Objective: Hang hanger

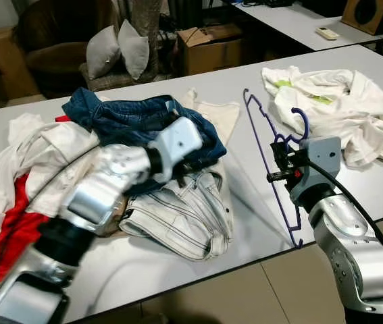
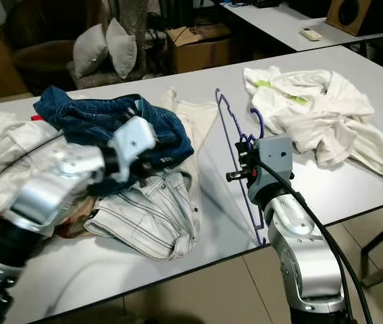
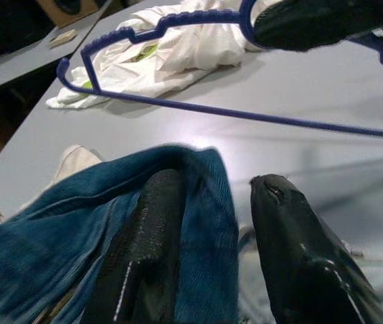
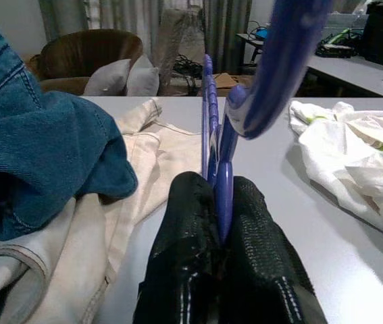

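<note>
Right gripper (image 4: 221, 223): fingers pressed together on the purple hanger (image 1: 272, 169), clamping it near its neck below the hook.
Left gripper (image 3: 211, 243): fingers parted, resting on the blue jeans (image 1: 134, 118); a fold of denim lies between the fingers, not pinched.
Hanger position: stands tilted on the grey table (image 1: 373, 182), lower end near the front edge, hook end raised at the right gripper.
Hanger appearance: thin purple plastic, notched shoulders, curved hook.
Left of hanger: pale jeans (image 1: 188, 216) and a cream top (image 1: 218, 115), just beside it.
Right of hanger: crumpled white shirt (image 1: 340, 108), near the hook.
Far left: white and red clothing (image 1: 15, 202).
Background: cardboard box (image 1: 211, 47), two grey cushions (image 1: 117, 50).
</note>
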Tool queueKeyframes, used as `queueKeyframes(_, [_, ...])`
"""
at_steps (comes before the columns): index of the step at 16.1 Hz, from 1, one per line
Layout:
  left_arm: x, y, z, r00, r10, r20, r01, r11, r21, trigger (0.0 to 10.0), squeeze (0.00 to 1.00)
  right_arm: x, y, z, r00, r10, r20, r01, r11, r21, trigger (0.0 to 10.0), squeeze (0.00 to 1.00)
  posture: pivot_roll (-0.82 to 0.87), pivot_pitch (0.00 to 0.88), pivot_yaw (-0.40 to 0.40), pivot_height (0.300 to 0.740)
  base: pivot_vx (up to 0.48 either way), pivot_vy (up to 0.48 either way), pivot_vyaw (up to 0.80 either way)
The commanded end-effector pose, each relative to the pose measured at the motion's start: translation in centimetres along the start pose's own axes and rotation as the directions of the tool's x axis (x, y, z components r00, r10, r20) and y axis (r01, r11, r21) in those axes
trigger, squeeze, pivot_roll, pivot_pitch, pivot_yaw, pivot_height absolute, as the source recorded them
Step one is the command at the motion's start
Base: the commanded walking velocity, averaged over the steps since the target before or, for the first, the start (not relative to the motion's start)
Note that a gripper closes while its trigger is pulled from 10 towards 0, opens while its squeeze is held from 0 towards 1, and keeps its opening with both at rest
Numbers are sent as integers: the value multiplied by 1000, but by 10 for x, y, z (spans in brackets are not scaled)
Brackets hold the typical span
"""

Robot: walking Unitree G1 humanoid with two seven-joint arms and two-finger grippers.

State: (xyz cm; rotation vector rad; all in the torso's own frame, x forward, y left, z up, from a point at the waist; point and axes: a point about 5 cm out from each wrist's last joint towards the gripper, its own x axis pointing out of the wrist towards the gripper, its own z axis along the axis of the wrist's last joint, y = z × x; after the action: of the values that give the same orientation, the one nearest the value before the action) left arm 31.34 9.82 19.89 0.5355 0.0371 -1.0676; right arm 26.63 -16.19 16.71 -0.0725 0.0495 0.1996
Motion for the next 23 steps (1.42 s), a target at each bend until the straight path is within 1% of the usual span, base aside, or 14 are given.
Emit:
queueKeyframes(1, [-14, 2, 2, 998, -58, -19, 58, 998, 17, 10000, 1000, 0, 1, 4, 1000, 7, 15, -6, 1000, -9, 10000, 0, -86, 0, 84, 740, 0, 0, 0])
queueKeyframes(3, [-25, -3, -3, 987, -148, -59, 149, 989, 10, 10000, 1000, -1, 1, 3, 1000, 5, 14, -4, 1000, -10, 10000, 0, -92, 0, 91, 740, 0, 0, 0])
queueKeyframes(5, [-40, 5, -9, 985, -143, -96, 144, 990, 5, 10000, 1000, -2, 0, 3, 1000, -4, 14, 4, 1000, -10, 10000, 0, -99, 0, 97, 740, 0, 0, 0])
queueKeyframes(8, [-59, 29, -7, 993, -33, -110, 35, 999, 14, 10000, 1000, -4, -2, 3, 1000, -11, 14, 11, 1000, -11, 10000, 0, -99, 0, 99, 740, 0, 0, 0])
queueKeyframes(9, [-68, 50, -7, 987, 101, -123, -95, 994, 49, 10000, 1000, -4, -2, 2, 1000, -11, 14, 11, 1000, -11, 10000, 0, -98, 0, 101, 740, 0, 0, 0])
queueKeyframes(10, [-75, 69, -10, 959, 237, -153, -225, 970, 94, 10000, 1000, -4, -1, 2, 1000, -10, 14, 10, 1000, -10, 10000, 0, -100, 0, 102, 740, 0, 0, 0])
queueKeyframes(11, [-78, 76, -12, 941, 294, -167, -279, 954, 107, 10000, 1000, -4, -1, 2, 1000, -10, 15, 10, 1000, -10, 10000, 0, -100, 0, 104, 740, 0, 0, 0])
queueKeyframes(12, [-83, 91, -16, 893, 408, -190, -389, 912, 133, 10000, 243, -4, 0, 2, 1000, -10, 15, 10, 1000, -9, 10000, 0, -102, 0, 106, 740, 0, 0, 0])
queueKeyframes(13, [-84, 96, -18, 866, 460, -197, -437, 887, 151, 10000, 0, -4, 0, 2, 1000, -11, 15, 11, 1000, -9, 10000, 0, -102, 0, 106, 740, 0, 0, 0])
queueKeyframes(14, [-82, 101, -22, 833, 516, -202, -487, 855, 176, 10000, 0, -4, 0, 2, 1000, -12, 15, 12, 1000, -9, 10000, 0, -104, 0, 109, 740, 0, 0, 0])
queueKeyframes(15, [-75, 98, -30, 838, 501, -217, -472, 864, 173, 10000, 0, -4, 0, 2, 1000, -13, 16, 13, 1000, -9, 10000, 0, -106, 0, 110, 740, 0, 0, 0])
queueKeyframes(18, [-58, 73, -59, 885, 356, -299, -338, 935, 111, 10000, 0, -4, -1, 3, 1000, -17, 17, 17, 1000, -9, 10000, 0, -106, 0, 110, 740, 0, 0, 0])
queueKeyframes(21, [-58, 46, -73, 928, 156, -338, -165, 986, 2, 10000, 0, -3, -1, 3, 1000, -16, 15, 16, 1000, -10, 10000, 0, -102, 0, 101, 740, 0, 0, 0])
queueKeyframes(23, [-64, 28, -79, 932, 20, -362, -53, 995, -81, 10000, 0, -2, -1, 3, 1000, -9, 13, 10, 1000, -10, 10000, 0, -93, 0, 92, 740, 0, 0, 0])
